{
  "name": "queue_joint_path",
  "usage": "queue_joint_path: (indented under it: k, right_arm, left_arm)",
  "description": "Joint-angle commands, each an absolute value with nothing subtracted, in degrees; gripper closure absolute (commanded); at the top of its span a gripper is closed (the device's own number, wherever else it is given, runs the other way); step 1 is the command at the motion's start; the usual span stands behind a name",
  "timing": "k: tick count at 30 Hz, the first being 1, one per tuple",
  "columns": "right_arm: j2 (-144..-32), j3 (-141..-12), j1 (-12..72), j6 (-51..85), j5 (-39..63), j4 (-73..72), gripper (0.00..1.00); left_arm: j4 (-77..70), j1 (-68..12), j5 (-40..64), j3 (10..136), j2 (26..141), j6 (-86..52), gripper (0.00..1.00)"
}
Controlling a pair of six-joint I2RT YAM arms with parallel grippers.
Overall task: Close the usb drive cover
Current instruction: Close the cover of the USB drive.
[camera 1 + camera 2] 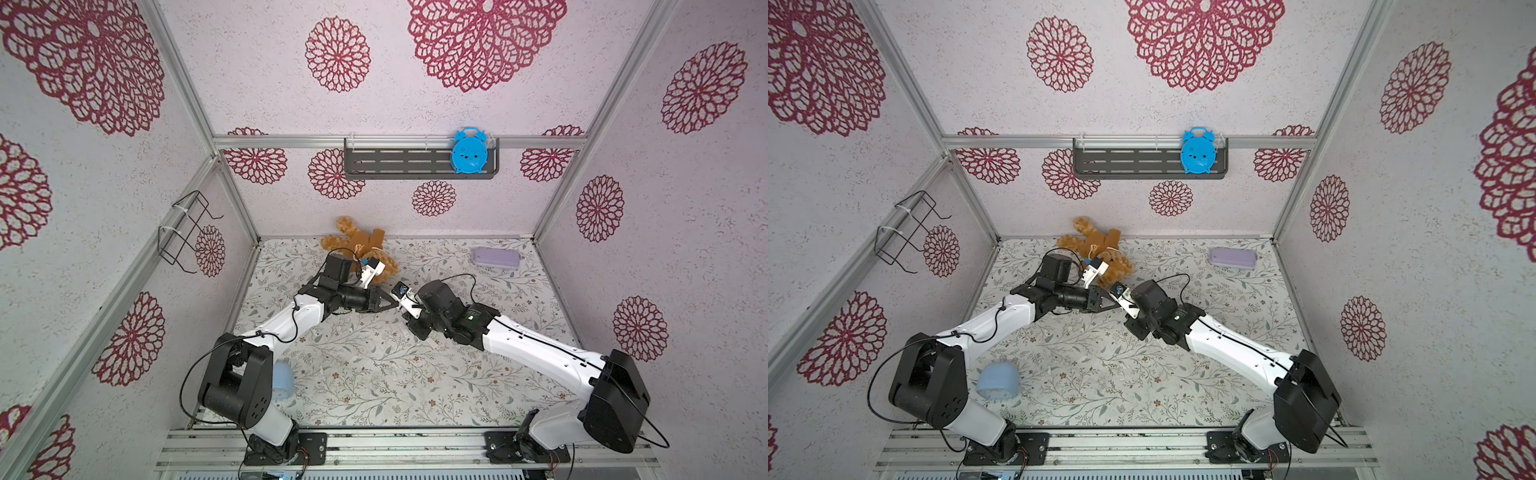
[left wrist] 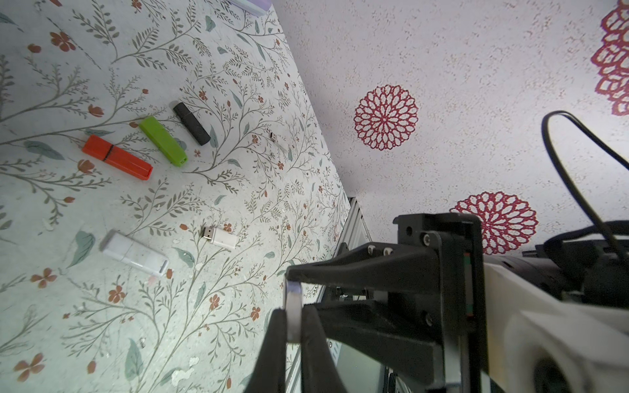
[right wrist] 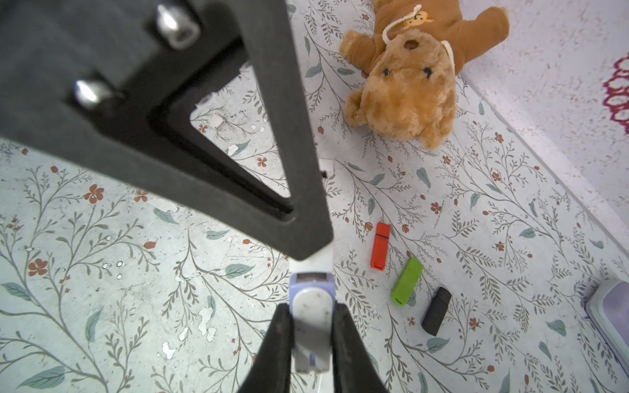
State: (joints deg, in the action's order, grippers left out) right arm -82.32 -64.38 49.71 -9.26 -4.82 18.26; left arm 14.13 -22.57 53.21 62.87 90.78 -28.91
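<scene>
Both arms meet above the middle of the table. My right gripper (image 3: 311, 316) is shut on the usb drive (image 3: 311, 303), a lilac and white body held by its sides. My left gripper (image 2: 293, 314) is shut on a thin white piece, the cover (image 2: 293, 306), which lies end to end against the drive. In the right wrist view the left gripper's black finger (image 3: 299, 204) comes down onto the white cover (image 3: 327, 258) just past the drive's end. In a top view the left gripper (image 1: 390, 302) and right gripper (image 1: 406, 316) stand tip to tip, and the drive is hidden between them.
On the floral table lie a red drive (image 3: 380, 246), a green drive (image 3: 406, 280), a black drive (image 3: 436, 309), a capped white drive (image 2: 134, 253) and an uncapped white one (image 2: 219, 236). A teddy bear (image 1: 361, 245), lilac case (image 1: 496, 257), blue cup (image 1: 998, 380) and shelf clock (image 1: 469, 151) surround them.
</scene>
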Motion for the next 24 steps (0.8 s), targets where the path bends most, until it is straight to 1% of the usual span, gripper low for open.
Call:
queue_joint_path:
  k: [1, 16, 19, 22, 24]
  right_arm:
    - [-79.7, -65.5, 50.1, -7.5, -6.7, 13.8, 0.8]
    - [-80.8, -70.0, 50.0, -8.7, -8.0, 6.6, 0.8]
    - [-81.0, -70.6, 50.0, -10.7, -6.4, 6.8, 0.8]
    - [-80.9, -70.9, 50.1, -13.0, -4.5, 6.7, 0.8]
    - [-81.0, -70.9, 50.0, -12.8, -5.5, 5.2, 0.81]
  left_arm:
    - [15.3, -23.3, 53.6, 64.3, 92.0, -27.3, 0.91]
    - [18.0, -25.5, 53.5, 64.9, 94.2, -26.1, 0.91]
    - [18.1, -25.6, 55.6, 65.3, 94.9, -26.2, 0.91]
    - [18.9, -25.8, 55.6, 65.6, 95.1, -25.7, 0.92]
    - [18.9, -25.9, 56.1, 65.7, 95.3, -25.6, 0.92]
